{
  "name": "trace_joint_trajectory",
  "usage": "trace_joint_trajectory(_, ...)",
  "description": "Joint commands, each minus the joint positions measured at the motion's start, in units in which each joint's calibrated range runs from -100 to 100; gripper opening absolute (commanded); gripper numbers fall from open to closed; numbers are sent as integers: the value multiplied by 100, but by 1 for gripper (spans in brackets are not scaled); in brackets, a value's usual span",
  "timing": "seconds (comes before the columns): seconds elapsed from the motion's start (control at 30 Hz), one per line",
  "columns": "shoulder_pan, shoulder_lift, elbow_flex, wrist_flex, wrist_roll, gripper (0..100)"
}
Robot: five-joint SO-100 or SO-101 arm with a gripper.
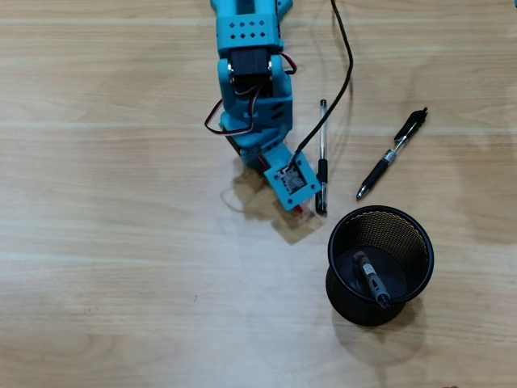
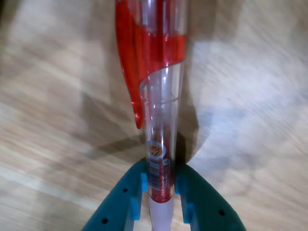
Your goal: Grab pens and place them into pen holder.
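Observation:
My teal gripper (image 2: 159,180) is shut on a red and clear pen (image 2: 159,96), held between both fingers above the wooden table. In the overhead view the gripper (image 1: 300,212) points down and only the pen's red end (image 1: 302,211) shows under it, left of the black mesh pen holder (image 1: 380,265). One pen (image 1: 371,279) lies inside the holder. A thin clear pen with a black cap (image 1: 321,158) lies right beside the gripper. A black click pen (image 1: 393,153) lies farther right.
A black cable (image 1: 346,69) runs from the top edge down to the wrist camera. The arm's body (image 1: 250,73) stands at the top middle. The wooden table (image 1: 105,242) fills the view.

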Motion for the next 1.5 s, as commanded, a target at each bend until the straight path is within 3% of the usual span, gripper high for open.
trace_joint_trajectory(0.0, 205, -752, -240, 40, 18, 3)
trace_joint_trajectory(0.6, 205, -4255, -240, 40, -28, 3)
trace_joint_trajectory(0.93, -340, -4709, -321, -141, -414, 3)
trace_joint_trajectory(1.23, -1103, -4667, -276, -2069, -541, 3)
trace_joint_trajectory(1.47, -1420, -4179, 211, -4523, -653, 3)
